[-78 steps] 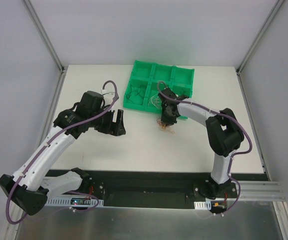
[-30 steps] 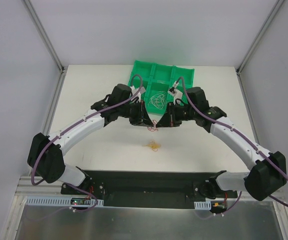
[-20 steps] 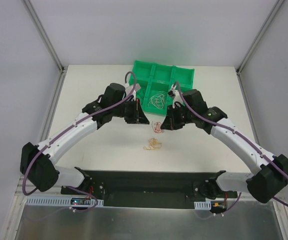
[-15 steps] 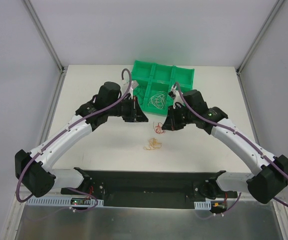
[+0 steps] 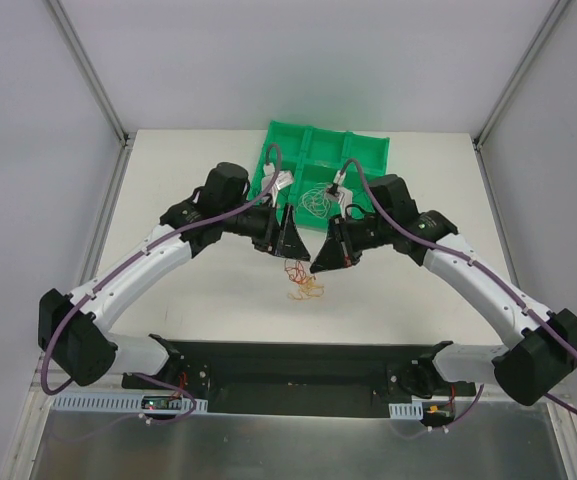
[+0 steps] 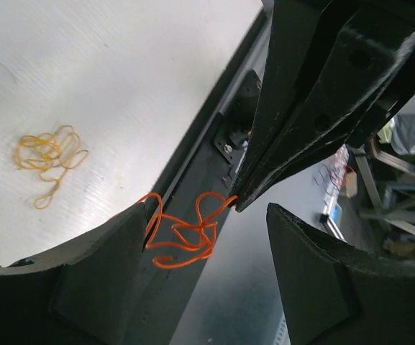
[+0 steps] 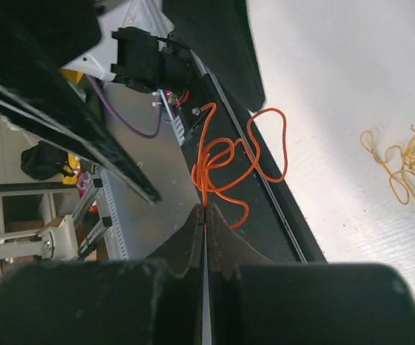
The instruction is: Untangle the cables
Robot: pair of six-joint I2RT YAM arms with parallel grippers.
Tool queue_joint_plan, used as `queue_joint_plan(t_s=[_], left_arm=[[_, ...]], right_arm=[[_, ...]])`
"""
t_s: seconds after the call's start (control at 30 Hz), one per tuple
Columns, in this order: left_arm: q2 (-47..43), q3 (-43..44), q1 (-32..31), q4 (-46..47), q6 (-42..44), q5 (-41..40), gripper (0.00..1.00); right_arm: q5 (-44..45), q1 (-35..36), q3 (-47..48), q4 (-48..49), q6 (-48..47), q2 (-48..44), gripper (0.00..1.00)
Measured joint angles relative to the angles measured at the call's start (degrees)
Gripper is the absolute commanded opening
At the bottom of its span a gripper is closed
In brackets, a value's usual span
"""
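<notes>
Bright even light, faint shadows, dark foreground

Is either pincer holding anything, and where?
The right pincer pinches the orange wire by the edge of its curl; the left pincer is open.

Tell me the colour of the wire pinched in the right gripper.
The wire is bright orange; the right wrist view shows it best.

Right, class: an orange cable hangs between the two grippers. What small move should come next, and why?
Probably close the left gripper on the orange cable. Its jaws stand open around the dangling loops, while the right gripper is shut on it, so a second grip would let the arms pull it straight.
</notes>
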Motion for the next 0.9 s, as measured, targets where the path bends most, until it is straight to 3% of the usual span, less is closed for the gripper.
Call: queue_joint_plan(t_s=[0.17,0.3,0.47,0.53,0.9], left_arm=[[2.89,-0.31,-0.09,0.81,-0.20,7.96,0.62],[2.91,-0.61,-0.55,2.16,-1.14,13.55,0.26],[2.89,-1.38,-0.87,3.54,-1.68,15.32,0.01],[2.89,-1.49,-0.85,3.54,-1.68,15.15,0.00],[3.56,0.24,-0.85,4.48,-3.48,15.34,0.00]], right_arm=[[-3.87,-0.98,0.00,1.66,1.55,0.00,0.00],[-4.72,-1.55,0.00,4.22,3.69,0.00,0.00],[0.76,-1.62,0.02,3.26,3.82,-0.02,0.01],[4.46,-1.62,0.02,2.40,3.74,-0.02,0.01],[16.26,2.78,-0.55,6.97,5.46,-1.75,0.31]])
